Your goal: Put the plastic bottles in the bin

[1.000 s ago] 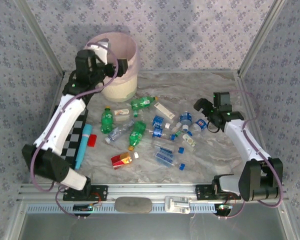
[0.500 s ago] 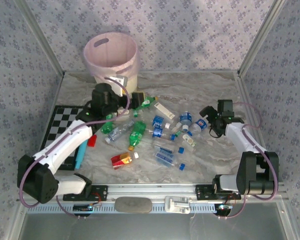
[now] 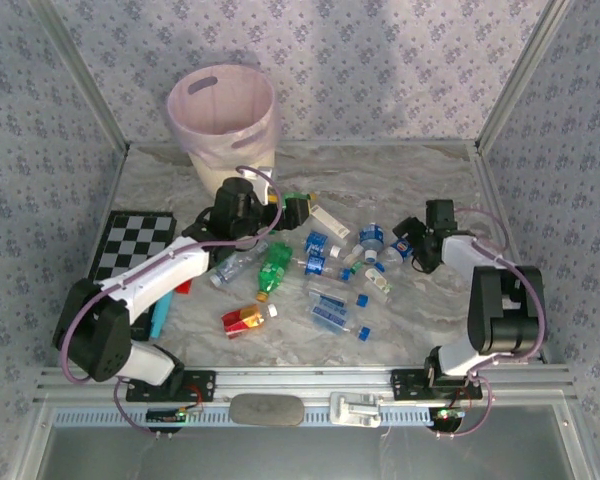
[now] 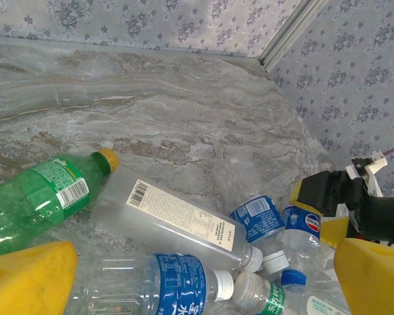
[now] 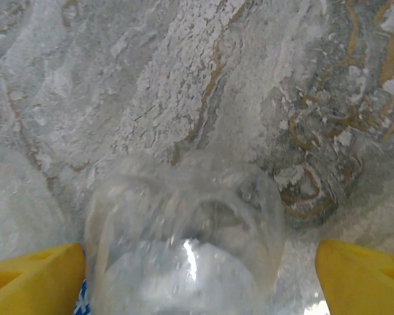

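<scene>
The plastic bottles (image 3: 325, 270) lie scattered on their sides across the middle of the marble-patterned table (image 3: 430, 190). The heap runs from a red-and-yellow bottle (image 3: 244, 318) on its near left to blue-labelled clear ones on the right. The bin (image 3: 230, 150) stands upright at the far left of the table, apart from the heap.

The left gripper (image 3: 288, 212) hangs over the far left edge of the heap, between the bin and the bottles. Its yellow pads (image 4: 26, 275) sit wide apart at the two lower corners of the left wrist view, and it grips nothing. Below it, a green bottle (image 4: 36, 200) with an orange cap lies against a clear flat-sided bottle (image 4: 177, 220) that carries a white barcode label. A round clear bottle with a blue label (image 4: 184, 275) lies just nearer, with more blue-capped ones crowded to the right.

The right gripper (image 3: 412, 240) is low at the right edge of the heap. In the right wrist view its jaws stand spread on either side of the base of a clear bottle (image 5: 184, 243). One pad is at the bottle's edge and the other is a little way off, so the bottle sits between them without being clamped.

A checkerboard mat (image 3: 130, 245) lies flat on the left side of the table, and a cyan stick (image 3: 158, 322) pokes out from under the left arm near the front.
</scene>
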